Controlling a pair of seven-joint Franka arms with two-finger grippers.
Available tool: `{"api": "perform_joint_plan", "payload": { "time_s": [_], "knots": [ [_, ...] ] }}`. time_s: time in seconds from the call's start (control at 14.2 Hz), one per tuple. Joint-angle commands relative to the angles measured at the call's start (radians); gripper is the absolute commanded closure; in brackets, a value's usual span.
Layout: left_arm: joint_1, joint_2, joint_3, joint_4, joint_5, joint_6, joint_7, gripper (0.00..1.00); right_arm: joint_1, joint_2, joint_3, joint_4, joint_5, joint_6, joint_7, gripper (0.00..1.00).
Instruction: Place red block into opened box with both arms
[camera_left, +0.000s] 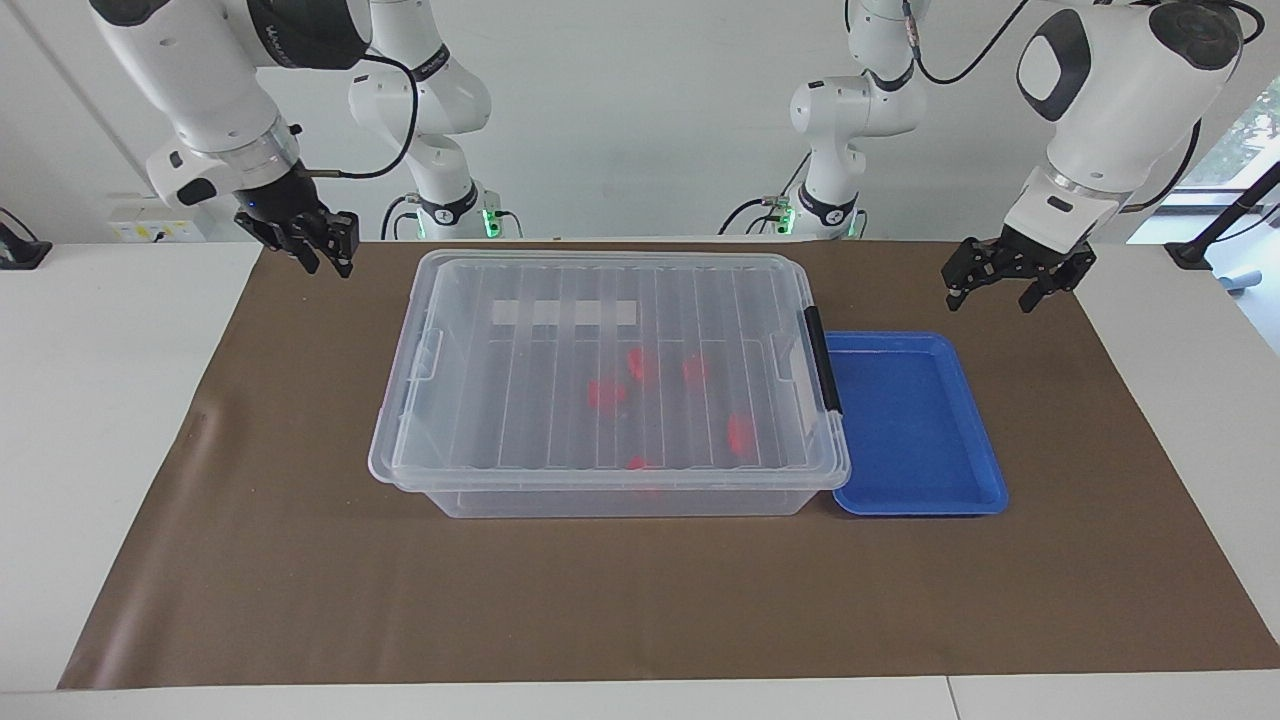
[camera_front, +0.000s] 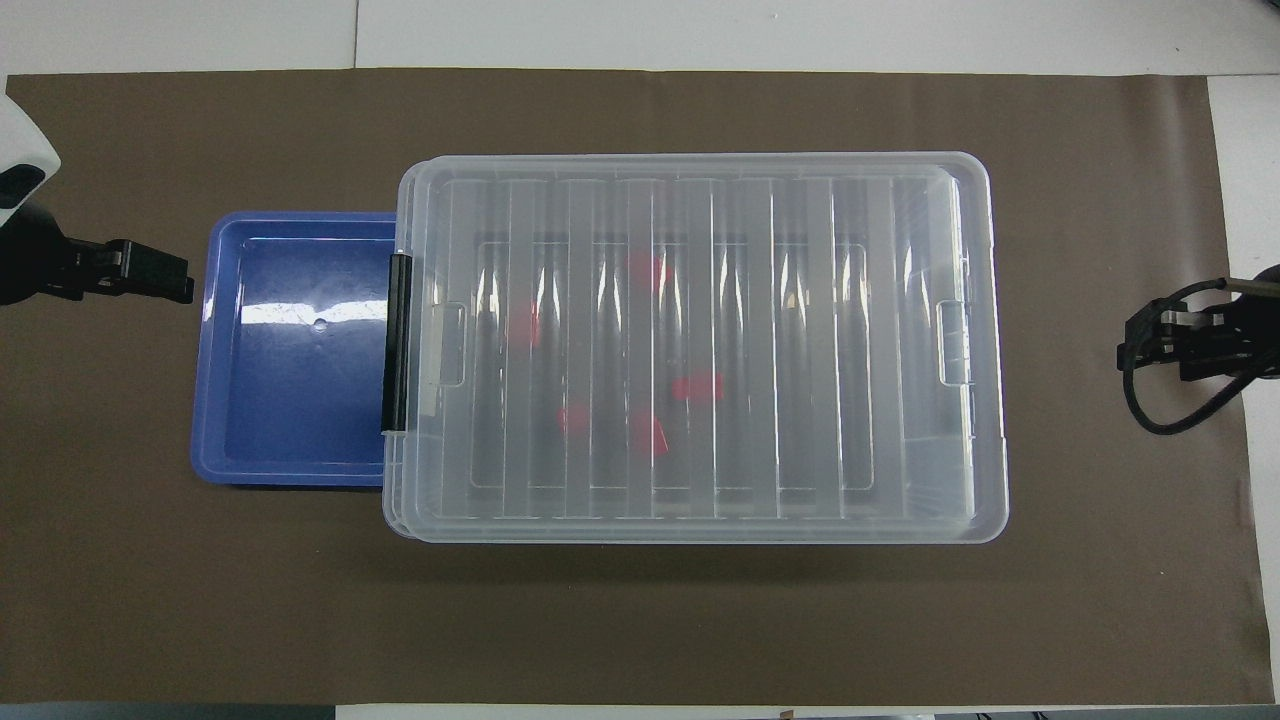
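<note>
The box (camera_left: 610, 385) is a clear bin in the middle of the mat, and its ribbed lid (camera_front: 700, 340) lies on it. Several red blocks (camera_left: 605, 392) (camera_front: 695, 388) show through the lid, lying inside. My right gripper (camera_left: 322, 262) (camera_front: 1135, 345) hangs above the mat, clear of the box's end toward the right arm, with its fingers parted and nothing between them. At the other end my left gripper (camera_left: 988, 300) (camera_front: 180, 280) waits open and empty, above the mat beside the blue tray.
A shallow blue tray (camera_left: 985, 440) (camera_front: 300, 350) with nothing in it sits against the box's end that carries the black latch (camera_left: 822, 362). A brown mat (camera_left: 640, 600) covers the table.
</note>
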Motion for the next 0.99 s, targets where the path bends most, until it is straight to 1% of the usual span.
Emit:
{"api": "perform_joint_plan", "payload": {
  "time_s": [0.0, 0.21, 0.28, 0.49, 0.78, 0.92],
  "knots": [
    [0.009, -0.021, 0.0, -0.019, -0.014, -0.002, 0.011, 0.0, -0.032, 0.009, 0.007, 0.021, 0.001, -0.022, -0.021, 0.0],
    [0.009, -0.021, -0.002, -0.019, -0.014, -0.002, 0.011, 0.0, -0.027, 0.0, 0.014, -0.029, 0.001, 0.007, -0.03, 0.0],
    [0.009, -0.021, 0.0, -0.019, -0.014, -0.002, 0.011, 0.0, -0.033, -0.006, 0.013, -0.058, 0.003, 0.028, -0.061, 0.0],
    [0.009, -0.021, 0.0, -0.019, -0.014, -0.002, 0.011, 0.0, -0.04, 0.0, 0.008, -0.039, 0.003, 0.033, -0.148, 0.0],
    [0.009, -0.021, 0.0, -0.019, -0.014, -0.002, 0.013, 0.0, -0.037, 0.004, 0.008, -0.024, -0.008, 0.032, -0.155, 0.0],
    [0.009, -0.021, 0.0, -0.019, -0.014, -0.002, 0.011, 0.0, -0.029, 0.003, 0.013, 0.02, -0.011, -0.017, -0.161, 0.0]
  ]
}}
